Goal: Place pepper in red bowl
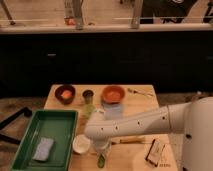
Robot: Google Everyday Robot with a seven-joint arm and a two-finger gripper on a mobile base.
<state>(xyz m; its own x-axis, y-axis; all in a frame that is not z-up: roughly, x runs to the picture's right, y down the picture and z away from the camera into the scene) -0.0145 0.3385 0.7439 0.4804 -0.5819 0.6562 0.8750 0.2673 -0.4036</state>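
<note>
Gripper [101, 150] points straight down at the near edge of the table [145, 107], well apart from the red bowl [113, 93], which sits at the far side. The pepper [101, 161] shows as a green sliver directly under the gripper, equally far from the red bowl. Cannot tell whether the gripper is clamped on it.

Risks (judgement):
- The pepper is slim and curved, so an off-centre grasp could let it swing or slip on the lift.
- The route to the red bowl crosses the grey-blue cloth [114, 110] just in front of it and passes the dark cup [88, 95] beside it. A low carry could clip either.
- The maroon bowl [65, 93], beyond the cup from the red bowl, is a plausible wrong target.
- A long pepper may catch the red bowl's rim and tip out.

Hidden: the wrist covers most of the pepper and any contact with it. The pepper's lower end lies close to the frame edge.
</note>
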